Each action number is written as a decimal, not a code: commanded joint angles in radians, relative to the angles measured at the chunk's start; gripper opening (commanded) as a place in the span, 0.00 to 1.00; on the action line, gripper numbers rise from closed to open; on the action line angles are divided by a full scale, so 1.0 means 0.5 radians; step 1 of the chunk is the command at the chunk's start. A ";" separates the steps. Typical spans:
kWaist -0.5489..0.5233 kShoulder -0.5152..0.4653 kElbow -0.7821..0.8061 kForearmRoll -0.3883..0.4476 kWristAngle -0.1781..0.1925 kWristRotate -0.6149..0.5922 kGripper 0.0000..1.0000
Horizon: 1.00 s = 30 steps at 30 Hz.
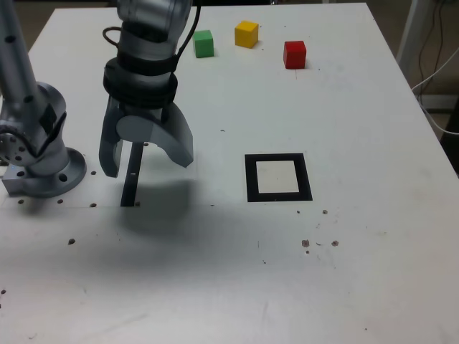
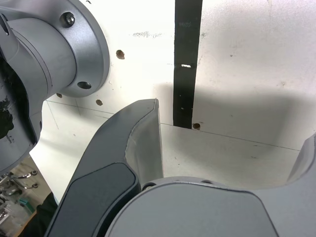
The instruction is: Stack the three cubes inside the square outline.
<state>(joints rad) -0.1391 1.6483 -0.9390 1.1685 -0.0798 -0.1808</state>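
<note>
Three cubes sit apart along the far side of the table in the exterior view: the green cube (image 1: 204,44), the yellow cube (image 1: 246,34) and the red cube (image 1: 295,54). The square outline (image 1: 277,177), black with a white centre, lies flat near the table's middle and holds nothing. My gripper (image 1: 147,163) hangs open and empty above the table at the exterior view's left, well away from the cubes and the outline. In the wrist view my gripper (image 2: 232,140) shows its jaws spread wide over bare table; no cube appears there.
A narrow black strip (image 1: 132,175) lies on the table under my gripper, also visible as the strip (image 2: 186,64) in the wrist view. The arm's base (image 1: 39,161) stands at the exterior view's left edge. Cables hang beyond the table's right side.
</note>
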 commanded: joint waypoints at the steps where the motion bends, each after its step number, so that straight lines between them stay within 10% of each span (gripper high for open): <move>1: 0.005 0.003 -0.005 0.002 0.005 -0.004 1.00; 24: 0.055 0.004 -0.122 0.118 -0.011 0.162 1.00; 30: 0.218 0.023 -0.359 0.227 0.086 0.303 1.00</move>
<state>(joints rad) -0.0438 1.6549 -1.0920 1.2719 -0.0480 -0.0425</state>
